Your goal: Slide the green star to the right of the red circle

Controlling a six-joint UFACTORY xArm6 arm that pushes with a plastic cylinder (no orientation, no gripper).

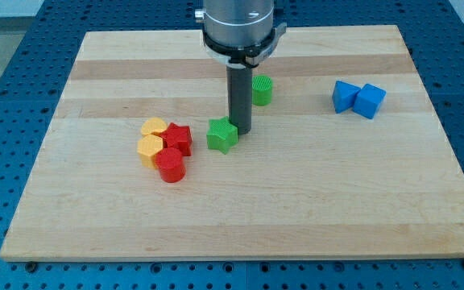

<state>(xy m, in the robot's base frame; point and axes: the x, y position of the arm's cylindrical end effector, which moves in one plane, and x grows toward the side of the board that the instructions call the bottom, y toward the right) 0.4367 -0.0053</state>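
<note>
The green star [222, 135] lies near the middle of the wooden board. The red circle [170, 165] lies to its lower left, at the bottom of a cluster. My tip [241, 131] stands right against the green star's right side, touching or nearly touching it. The rod hangs straight down from the arm's head at the view's top.
A red star [178, 138] and two yellow blocks [152, 127] [150, 147] crowd the red circle's upper left. A green cylinder [262, 89] stands just behind the rod. Two blue blocks [345, 96] [370, 101] sit together at the upper right. The board [312, 209] is edged by a blue pegged table.
</note>
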